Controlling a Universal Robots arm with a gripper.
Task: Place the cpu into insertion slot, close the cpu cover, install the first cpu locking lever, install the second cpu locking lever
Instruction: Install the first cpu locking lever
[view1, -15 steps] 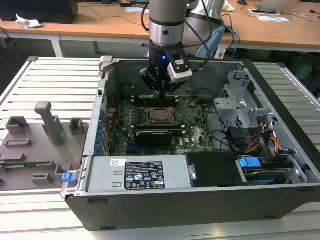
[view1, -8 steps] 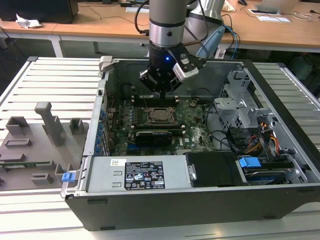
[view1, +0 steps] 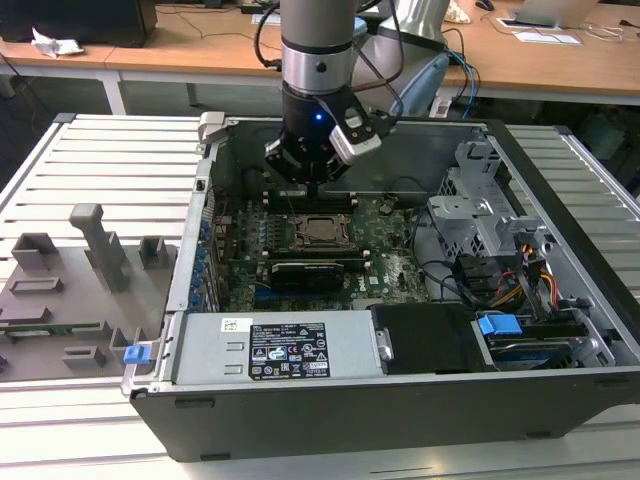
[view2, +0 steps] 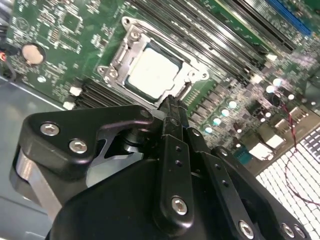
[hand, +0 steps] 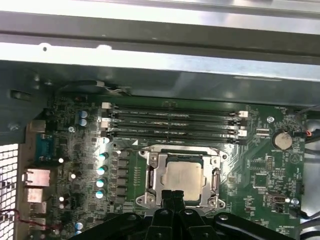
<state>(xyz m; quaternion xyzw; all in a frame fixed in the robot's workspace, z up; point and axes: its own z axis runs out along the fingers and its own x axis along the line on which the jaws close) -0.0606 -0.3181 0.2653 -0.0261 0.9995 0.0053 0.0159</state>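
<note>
Closest in the exterior view is the one grey power supply (view1: 285, 350), set along the near wall of the open computer case (view1: 560, 200). Beyond it the green motherboard (view1: 395, 265) lies flat in the case. On that board one cpu (hand: 182, 175) sits in the single insertion slot (view2: 131, 87) with its dull metal top facing up. Being square, it has no long axis, and its edges run parallel to the memory slots (hand: 170, 116). One cpu cover (hand: 150, 172) is folded down flat around it, and its window frames the chip. How the locking levers stand cannot be made out.

The gripper (view2: 172, 105) hangs above the cpu, some centimetres over the socket. In both wrist views its two black fingers (hand: 167, 200) are pressed together with nothing between them. Their tips are in the air above the chip, clear of the cover.

Farther back lie four empty memory slots side by side, with one coin battery (hand: 282, 141) off their end, and past the case stands a wooden desk (view1: 200, 55)
</note>
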